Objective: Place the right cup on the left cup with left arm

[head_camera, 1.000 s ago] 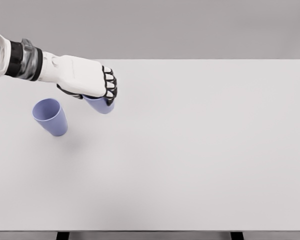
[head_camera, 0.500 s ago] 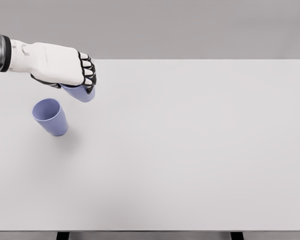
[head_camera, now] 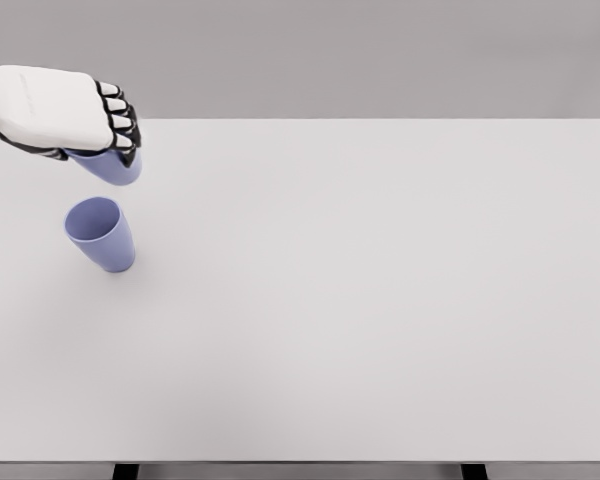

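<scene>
left hand (head_camera: 65,115) fingers curled around held cup (head_camera: 112,167), lifted clear of the desk (head_camera: 380,300) | held cup sticks out beneath the hand | second cup (head_camera: 101,234) upright on the desk just below it, not touching, mouth open

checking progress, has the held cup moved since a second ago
Yes. The left hand has carried the held cup leftward and up in the picture, toward the standing cup, which has stayed put on the table.
</scene>
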You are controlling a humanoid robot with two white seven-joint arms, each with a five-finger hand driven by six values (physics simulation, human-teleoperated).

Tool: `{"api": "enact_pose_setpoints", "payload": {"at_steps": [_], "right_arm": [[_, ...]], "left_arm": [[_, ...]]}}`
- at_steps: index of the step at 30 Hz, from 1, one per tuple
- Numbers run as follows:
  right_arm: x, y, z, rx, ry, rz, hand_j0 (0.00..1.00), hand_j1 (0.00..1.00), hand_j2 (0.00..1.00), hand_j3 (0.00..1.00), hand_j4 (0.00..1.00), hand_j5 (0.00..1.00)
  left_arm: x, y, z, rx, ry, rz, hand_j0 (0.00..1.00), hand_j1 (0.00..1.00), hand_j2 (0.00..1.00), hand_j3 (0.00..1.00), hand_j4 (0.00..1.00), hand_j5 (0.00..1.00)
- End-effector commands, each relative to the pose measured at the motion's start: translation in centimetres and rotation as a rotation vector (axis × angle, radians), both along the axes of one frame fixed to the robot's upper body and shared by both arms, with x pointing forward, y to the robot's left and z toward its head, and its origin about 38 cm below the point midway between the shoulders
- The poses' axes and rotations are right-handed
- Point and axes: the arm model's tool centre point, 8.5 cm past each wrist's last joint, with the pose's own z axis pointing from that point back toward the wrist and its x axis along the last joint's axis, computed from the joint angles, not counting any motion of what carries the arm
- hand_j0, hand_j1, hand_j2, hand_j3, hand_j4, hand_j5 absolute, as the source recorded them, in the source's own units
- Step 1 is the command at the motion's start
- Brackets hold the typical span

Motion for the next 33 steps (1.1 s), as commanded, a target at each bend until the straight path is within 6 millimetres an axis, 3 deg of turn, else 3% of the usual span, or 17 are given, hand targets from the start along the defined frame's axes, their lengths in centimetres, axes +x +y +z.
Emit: {"api": "enact_pose_setpoints", "payload": {"at_steps": [1,16,26,33], "right_arm": [[0.0,0.0,0.0,0.0,0.0,0.0,1.0,1.0,1.0,1.0,1.0,1.0],[0.0,0.0,0.0,0.0,0.0,0.0,1.0,1.0,1.0,1.0,1.0,1.0],[0.0,0.0,0.0,0.0,0.0,0.0,1.0,1.0,1.0,1.0,1.0,1.0],[0.0,0.0,0.0,-0.001,0.0,0.0,1.0,1.0,1.0,1.0,1.0,1.0]], "left_arm": [[-0.1,0.7,0.1,-0.003,-0.002,0.019,0.58,0.58,0.58,0.58,0.58,0.58],[-1.2,4.4,-0.1,0.008,0.003,0.107,0.57,0.57,0.57,0.57,0.57,0.57],[-2.5,3.8,-0.3,0.015,0.008,0.072,0.57,0.57,0.57,0.57,0.57,0.57],[-3.4,4.7,-0.3,0.016,0.007,0.086,0.57,0.57,0.57,0.57,0.57,0.57]]}}
